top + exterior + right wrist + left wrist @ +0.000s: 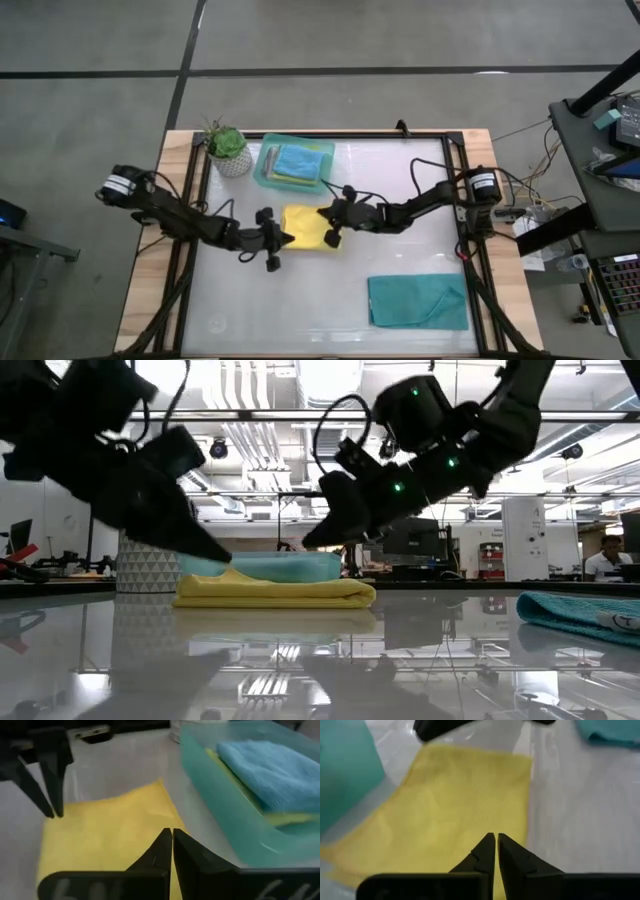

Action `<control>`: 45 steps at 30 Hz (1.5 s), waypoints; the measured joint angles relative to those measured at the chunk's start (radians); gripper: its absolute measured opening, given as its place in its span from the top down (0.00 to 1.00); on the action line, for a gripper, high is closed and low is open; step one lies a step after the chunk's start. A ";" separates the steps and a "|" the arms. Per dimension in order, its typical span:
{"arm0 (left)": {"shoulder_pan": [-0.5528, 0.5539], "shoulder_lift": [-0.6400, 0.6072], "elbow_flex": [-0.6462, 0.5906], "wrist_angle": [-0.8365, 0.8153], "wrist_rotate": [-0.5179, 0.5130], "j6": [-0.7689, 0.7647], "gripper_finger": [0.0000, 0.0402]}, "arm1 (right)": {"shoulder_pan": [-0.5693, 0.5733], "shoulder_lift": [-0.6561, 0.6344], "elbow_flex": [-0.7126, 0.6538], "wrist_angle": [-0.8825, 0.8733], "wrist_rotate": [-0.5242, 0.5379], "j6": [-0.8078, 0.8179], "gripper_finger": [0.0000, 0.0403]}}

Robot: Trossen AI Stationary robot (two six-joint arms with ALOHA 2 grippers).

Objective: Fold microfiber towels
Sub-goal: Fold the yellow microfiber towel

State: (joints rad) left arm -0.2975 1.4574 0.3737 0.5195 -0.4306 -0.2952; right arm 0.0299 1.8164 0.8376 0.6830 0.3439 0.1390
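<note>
Risk sits with the yellow towel (308, 226), lying folded on the desk (300, 300) just in front of the tray (262, 168): both grippers hover at its opposite edges, jaws clenched on nothing, and a low sweep by either tip could drag the layers apart. The left gripper (496, 851) is at its left edge, the right gripper (171, 845) at its right. The low view shows the stacked fold; the high view shows the teal towel (418, 301) spread near the front right.
</note>
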 joint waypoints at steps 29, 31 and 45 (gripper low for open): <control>0.008 -0.216 -0.008 -0.305 0.049 -0.163 1.00 | -0.050 -0.168 -0.066 -0.275 -0.112 0.029 0.98; 0.011 -0.233 -0.008 -0.302 0.003 -0.122 1.00 | -0.049 -0.178 -0.066 -0.273 -0.235 0.042 0.98; 0.143 -0.076 -0.009 -0.210 -0.187 -0.032 1.00 | 0.019 -0.021 -0.064 -0.077 -0.424 0.075 0.98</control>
State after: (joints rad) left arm -0.1545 1.3816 0.3649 0.3096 -0.6176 -0.3275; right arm 0.0486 1.7957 0.7732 0.6063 -0.0797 0.2137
